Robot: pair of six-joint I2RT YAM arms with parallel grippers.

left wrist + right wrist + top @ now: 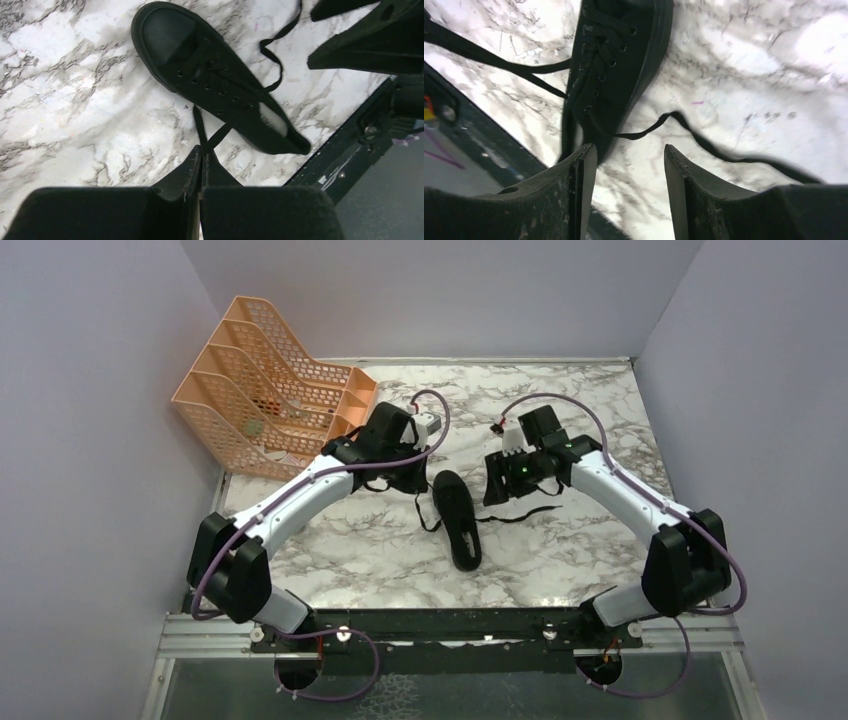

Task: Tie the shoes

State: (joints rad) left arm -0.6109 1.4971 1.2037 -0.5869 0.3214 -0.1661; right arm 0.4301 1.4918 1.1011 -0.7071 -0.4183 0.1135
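Black shoe (210, 75) lies diagonally on marble table (75, 105), toe upper left, one lace (200, 127) running down into the pinched-together left gripper (201, 150), other lace (277, 65) looping loose upper right.

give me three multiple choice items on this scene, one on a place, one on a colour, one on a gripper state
1. Where on the table does the rack stand?
A. far left corner
B. far right corner
C. near edge, between the arm bases

2. What colour is the shoe?
A. white
B. black
C. red

3. The left gripper is:
A. wide open
B. shut on a lace
C. shut on the shoe's toe

Answers:
1 A, the top view shows it at the far left.
2 B, upper, sole and laces are all black.
3 B, its fingers meet with the lace pinched at the tips.
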